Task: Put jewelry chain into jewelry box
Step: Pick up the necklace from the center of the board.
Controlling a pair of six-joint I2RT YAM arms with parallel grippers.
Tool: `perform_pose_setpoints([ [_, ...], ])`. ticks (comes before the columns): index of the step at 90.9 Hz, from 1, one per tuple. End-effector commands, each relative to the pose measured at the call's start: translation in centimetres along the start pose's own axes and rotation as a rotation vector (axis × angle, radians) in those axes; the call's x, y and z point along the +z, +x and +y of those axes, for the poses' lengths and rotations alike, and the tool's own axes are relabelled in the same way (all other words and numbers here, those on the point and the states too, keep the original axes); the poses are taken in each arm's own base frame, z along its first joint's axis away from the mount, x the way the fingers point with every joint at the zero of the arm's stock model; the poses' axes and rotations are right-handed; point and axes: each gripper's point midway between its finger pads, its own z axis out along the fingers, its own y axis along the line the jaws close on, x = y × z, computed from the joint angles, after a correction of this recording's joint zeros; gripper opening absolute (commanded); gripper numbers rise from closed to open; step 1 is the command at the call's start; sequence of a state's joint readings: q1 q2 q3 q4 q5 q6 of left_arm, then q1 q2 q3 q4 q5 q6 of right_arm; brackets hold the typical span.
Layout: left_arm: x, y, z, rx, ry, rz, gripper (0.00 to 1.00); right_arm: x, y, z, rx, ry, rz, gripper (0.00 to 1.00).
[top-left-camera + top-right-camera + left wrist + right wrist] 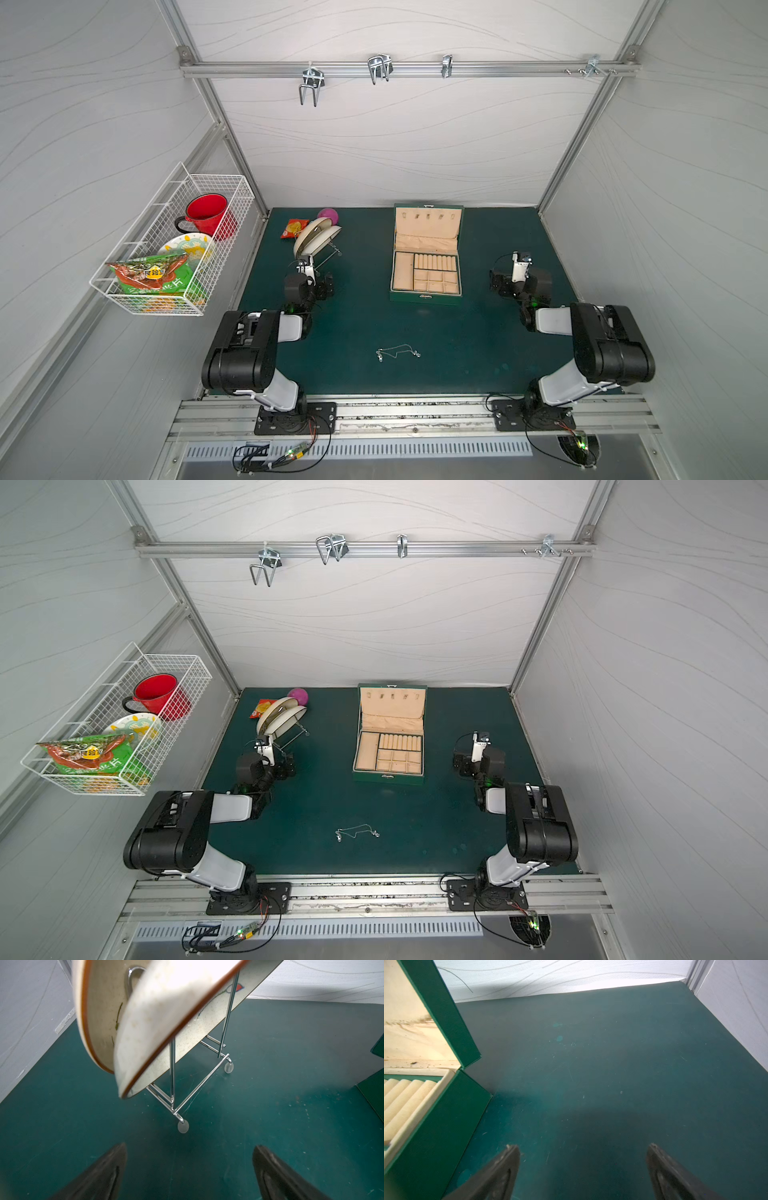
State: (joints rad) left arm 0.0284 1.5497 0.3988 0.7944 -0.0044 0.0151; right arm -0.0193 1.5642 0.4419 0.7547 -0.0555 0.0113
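jewelry chain [398,352]: loose, flat near mat [478,353] front edge, between arm bases, well apart from jewelry box [424,298] | box lid open toward back edge, compartments bared, likely ready to receive | left gripper [189,1147]: spread, empty, facing plate rack [201,1084] | right gripper [583,1146]: spread, empty, near box | both arms folded, wrists low, aimed at back edge

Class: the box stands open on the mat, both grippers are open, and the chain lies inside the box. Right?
No: the chain lies on the mat, outside the box; both top views show it. The rest holds.
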Motion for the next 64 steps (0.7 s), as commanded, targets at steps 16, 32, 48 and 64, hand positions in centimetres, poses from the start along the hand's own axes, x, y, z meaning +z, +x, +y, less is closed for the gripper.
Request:
perform_pose_setpoints([
  [16, 0.3, -2.0, 0.2, -0.01, -0.004, -0.061, 1.0, 0.1, -0.8, 0.1, 0.003, -0.001, -0.015, 0.99],
  [32, 0.3, -2.0, 0.2, -0.014, 0.002, -0.06, 1.0, 0.1, -0.8, 0.1, 0.003, -0.002, -0.014, 0.99],
  [48, 0.1, -2.1, 0.5, -0.038, 0.03, -0.067, 1.0, 0.0, -1.1, -0.3, 0.009, 0.021, -0.026, 0.99],
  [64, -3.2, -5.2, 1.4, -0.061, -0.025, -0.139, 1.0, -3.7, -5.0, -2.0, 0.116, 0.154, -0.032, 0.99],
])
